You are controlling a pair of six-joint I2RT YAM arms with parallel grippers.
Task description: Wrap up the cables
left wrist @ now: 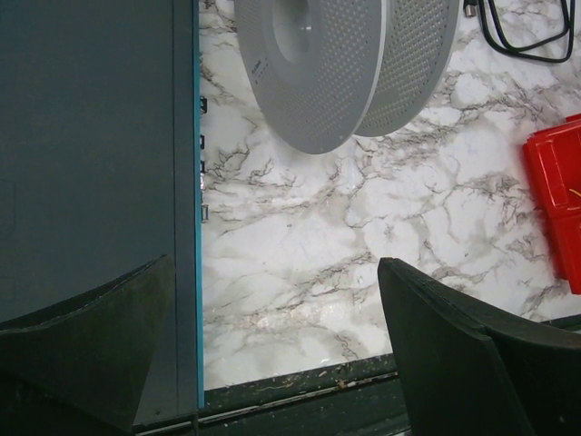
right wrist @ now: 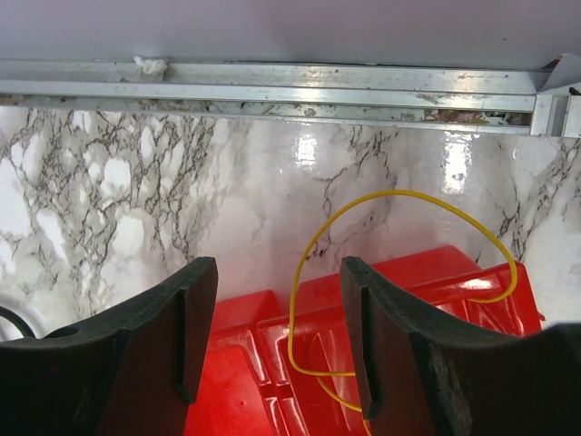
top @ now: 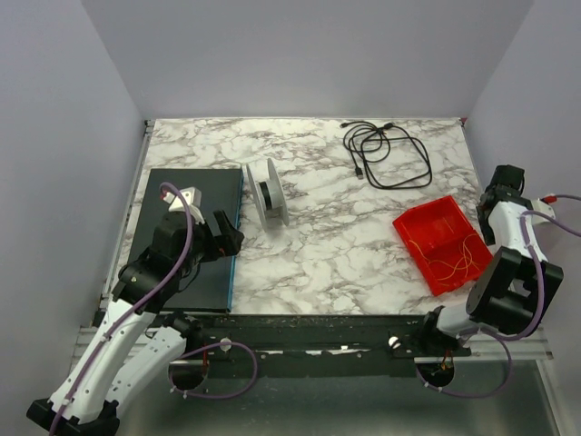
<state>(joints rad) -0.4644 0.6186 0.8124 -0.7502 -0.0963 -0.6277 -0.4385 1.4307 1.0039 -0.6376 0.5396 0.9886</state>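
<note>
Your top view looks down from behind both arm bases (top: 77,413) over the whole tabletop (top: 345,245). Your left wrist view sits low, looking past the left tool (left wrist: 274,263) toward the spool (left wrist: 345,64) and red tray (left wrist: 556,200), both shared with the top view. Your right wrist view hangs close over that tray, facing the edge rail (right wrist: 272,82).

Soft, even overhead light keeps all three views bright, with only faint shadows on the marble table (top: 345,245). White glare patches sit on the glossy marble in the right wrist view, where the red tray (right wrist: 454,282) also shines. The left gripper (left wrist: 272,263) shows its fingers (left wrist: 454,354) as dark, underlit shapes.
</note>
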